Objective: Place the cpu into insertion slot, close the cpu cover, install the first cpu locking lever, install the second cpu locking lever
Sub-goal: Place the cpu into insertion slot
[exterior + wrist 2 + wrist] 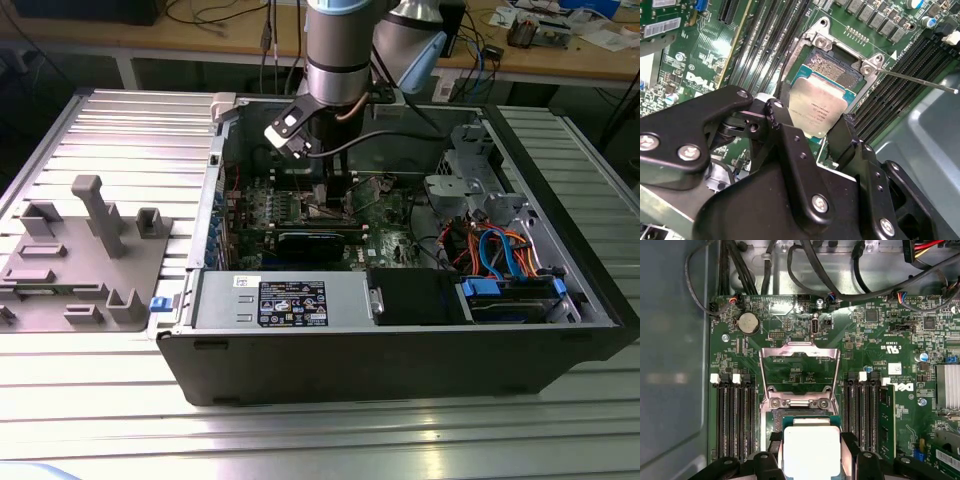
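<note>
Right, you're clamping the cpu (817, 107) w/ the gripper (812, 125) pinched on its edges, hanging it just above the insertion slot (832, 67), partly overlapping it; cpu cover (799, 365) is standing open.

exterior view: raised, far, whole computer case (400, 360) | both wrist views: close over insertion slot (832, 67)

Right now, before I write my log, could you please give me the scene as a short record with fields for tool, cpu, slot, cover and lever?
tool: shut on the cpu, reaching inside the open computer case
cpu: silvery top facing up, held just over the insertion slot; seating cannot be told
insertion slot: dark centre partly uncovered
cpu cover: flipped open, away from the slot
locking lever: one thin rod swung free, not latched
</note>
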Robot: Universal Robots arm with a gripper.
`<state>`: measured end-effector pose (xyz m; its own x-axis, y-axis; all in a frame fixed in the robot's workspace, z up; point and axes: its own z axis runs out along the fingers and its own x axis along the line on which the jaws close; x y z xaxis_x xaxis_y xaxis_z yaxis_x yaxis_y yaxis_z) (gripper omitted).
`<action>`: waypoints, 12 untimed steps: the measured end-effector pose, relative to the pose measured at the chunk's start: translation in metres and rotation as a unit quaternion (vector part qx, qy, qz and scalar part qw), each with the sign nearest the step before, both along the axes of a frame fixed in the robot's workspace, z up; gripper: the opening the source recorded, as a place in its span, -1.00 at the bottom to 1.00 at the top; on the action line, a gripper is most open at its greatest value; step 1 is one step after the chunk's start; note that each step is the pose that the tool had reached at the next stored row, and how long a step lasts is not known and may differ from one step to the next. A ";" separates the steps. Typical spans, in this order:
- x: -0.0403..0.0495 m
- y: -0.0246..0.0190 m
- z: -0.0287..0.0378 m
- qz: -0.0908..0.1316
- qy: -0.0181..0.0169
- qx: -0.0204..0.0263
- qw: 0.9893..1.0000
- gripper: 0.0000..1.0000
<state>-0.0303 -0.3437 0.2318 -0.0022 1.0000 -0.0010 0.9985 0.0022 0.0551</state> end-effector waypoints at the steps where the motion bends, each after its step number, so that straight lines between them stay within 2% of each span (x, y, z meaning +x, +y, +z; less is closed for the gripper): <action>1: -0.0004 0.0006 -0.0019 0.000 0.000 0.000 1.000 0.08; 3: -0.0005 0.0026 -0.0039 0.000 0.000 0.000 1.000 0.08; 12: -0.0005 0.0030 -0.0051 0.000 0.000 0.000 1.000 0.08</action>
